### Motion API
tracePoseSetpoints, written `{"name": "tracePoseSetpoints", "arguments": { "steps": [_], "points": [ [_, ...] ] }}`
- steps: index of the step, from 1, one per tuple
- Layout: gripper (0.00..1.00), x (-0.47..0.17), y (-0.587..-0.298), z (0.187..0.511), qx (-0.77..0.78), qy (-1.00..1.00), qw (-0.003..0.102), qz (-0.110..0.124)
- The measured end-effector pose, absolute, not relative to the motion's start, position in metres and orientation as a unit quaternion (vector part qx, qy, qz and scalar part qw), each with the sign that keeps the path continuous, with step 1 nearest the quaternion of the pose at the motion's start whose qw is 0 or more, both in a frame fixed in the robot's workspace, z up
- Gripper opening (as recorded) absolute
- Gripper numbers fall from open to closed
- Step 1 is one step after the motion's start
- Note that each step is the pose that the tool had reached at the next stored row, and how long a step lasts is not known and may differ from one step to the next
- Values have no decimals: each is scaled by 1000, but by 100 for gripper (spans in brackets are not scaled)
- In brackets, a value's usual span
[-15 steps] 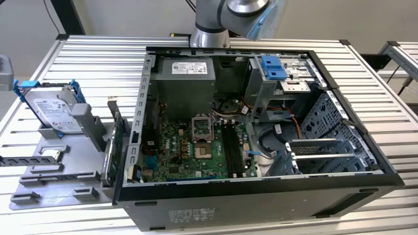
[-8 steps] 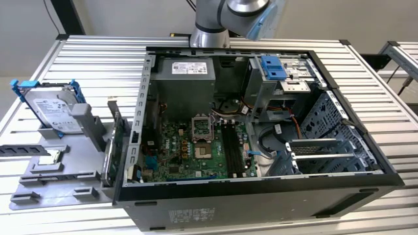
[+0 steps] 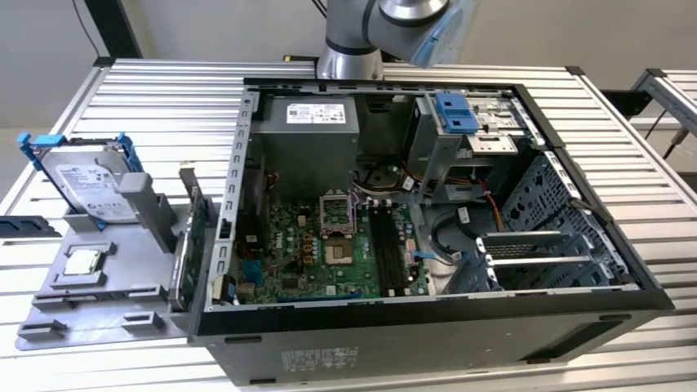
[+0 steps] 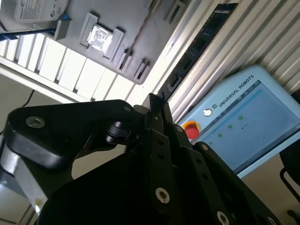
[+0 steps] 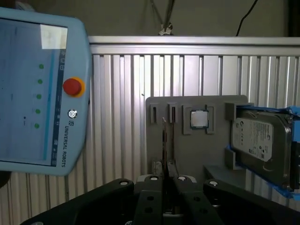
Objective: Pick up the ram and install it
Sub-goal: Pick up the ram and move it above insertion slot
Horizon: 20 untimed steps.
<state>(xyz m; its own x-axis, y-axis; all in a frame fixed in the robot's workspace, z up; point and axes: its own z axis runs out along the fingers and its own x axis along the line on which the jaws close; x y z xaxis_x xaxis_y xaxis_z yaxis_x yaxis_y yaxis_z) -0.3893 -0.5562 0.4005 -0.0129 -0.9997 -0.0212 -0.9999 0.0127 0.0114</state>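
The ram (image 3: 28, 226) was held in the gripper's fingertips above the slatted tabletop (image 3: 163, 90), at the exterior view's left, just beside the grey holder tray (image 3: 65, 286) that carried the hard drive (image 3: 87, 184). It was well apart from the open computer case (image 3: 436, 327) and its motherboard (image 3: 316, 253). In the second wrist view the ram (image 4: 197, 49) ran along the slats between the tray and a teach pendant (image 4: 243, 117), with its long axis roughly in line with the gripper (image 4: 157, 105). The jaws seemed closed with the stick between them, and they were gripping it.

The ram was probably very light and stiff, but thin and easy to damage. Its chips and contact edge should not be squeezed or scraped. It was already held in the air, clear of the ridged metal. I judge the best hold to be across the two long edges near the middle, with gentle force, so that it would not tilt or slip.
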Motion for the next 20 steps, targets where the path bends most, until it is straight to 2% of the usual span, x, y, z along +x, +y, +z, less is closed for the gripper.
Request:
{"name": "tracePoseSetpoints", "arguments": {
  "steps": [7,20],
  "points": [
    [0,-388,-556,410,-703,711,4,12],
    [0,-330,-556,411,-703,711,3,12]
  ]
}}
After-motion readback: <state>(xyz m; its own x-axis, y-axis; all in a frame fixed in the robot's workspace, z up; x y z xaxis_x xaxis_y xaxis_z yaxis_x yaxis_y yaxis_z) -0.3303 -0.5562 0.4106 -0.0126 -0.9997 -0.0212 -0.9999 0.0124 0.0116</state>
